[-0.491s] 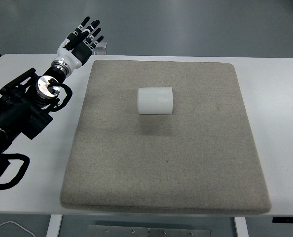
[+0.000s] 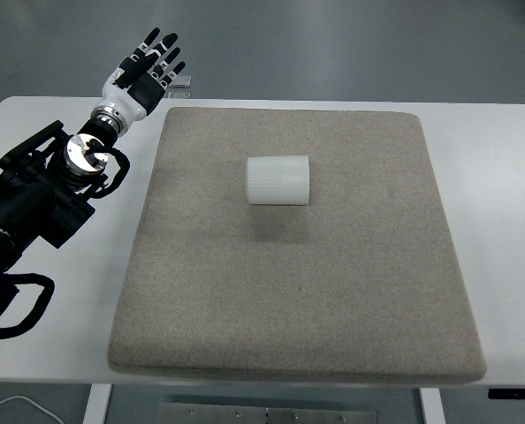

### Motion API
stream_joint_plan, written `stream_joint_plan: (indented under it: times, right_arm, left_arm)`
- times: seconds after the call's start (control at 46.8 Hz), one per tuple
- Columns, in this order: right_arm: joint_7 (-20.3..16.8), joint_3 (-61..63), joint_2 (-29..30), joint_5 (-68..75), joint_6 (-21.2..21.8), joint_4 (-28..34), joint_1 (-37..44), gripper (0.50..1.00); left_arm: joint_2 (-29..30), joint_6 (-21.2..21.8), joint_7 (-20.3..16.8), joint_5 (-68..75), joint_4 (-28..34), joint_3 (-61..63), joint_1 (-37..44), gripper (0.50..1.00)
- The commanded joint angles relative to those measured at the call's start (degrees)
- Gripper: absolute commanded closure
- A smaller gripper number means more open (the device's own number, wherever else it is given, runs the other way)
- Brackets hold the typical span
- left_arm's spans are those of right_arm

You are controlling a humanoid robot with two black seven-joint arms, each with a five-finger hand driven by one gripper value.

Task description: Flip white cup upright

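My left hand is at 10 o'clock, fingers spread, empty; cup lies sideways mid-mat, so I'd grip across its ribbed sides, then tip.

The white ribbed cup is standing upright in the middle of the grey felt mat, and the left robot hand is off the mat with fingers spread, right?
Not quite. The top view shows the white ribbed cup lying on its side on the grey felt mat, not upright. The rest holds: the left robot hand is off the mat, fingers spread.
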Motion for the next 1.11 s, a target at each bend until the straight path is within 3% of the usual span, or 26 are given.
stream_joint_plan:
  times: [0.0,0.278,0.512,0.94,1.089]
  right_arm:
    - [0.0,0.0,0.0,0.0,0.0,-0.02,0.0,0.57]
    - [0.0,0.0,0.0,0.0,0.0,-0.02,0.0,0.57]
    - [0.0,-0.08,0.0,0.0,0.0,-0.02,0.0,0.57]
    - [0.0,0.0,0.0,0.0,0.0,0.07,0.0,0.57]
    - [0.0,0.0,0.0,0.0,0.0,-0.02,0.0,0.57]
  left_arm:
    - [-0.03,-0.22,0.0,0.13,-0.09,-0.41,0.05,0.506]
    - [-0.03,-1.1,0.27,4.51,-1.32,1.26,-0.83,0.508]
    - [0.49,-1.01,0.53,16.99,-7.65,2.49,-0.91,0.508]
    - [4.71,-1.45,0.88,58.38,-22.32,4.34,-2.41,0.508]
    - [7.43,-3.64,3.43,68.84,-29.44,8.02,-3.64,0.508]
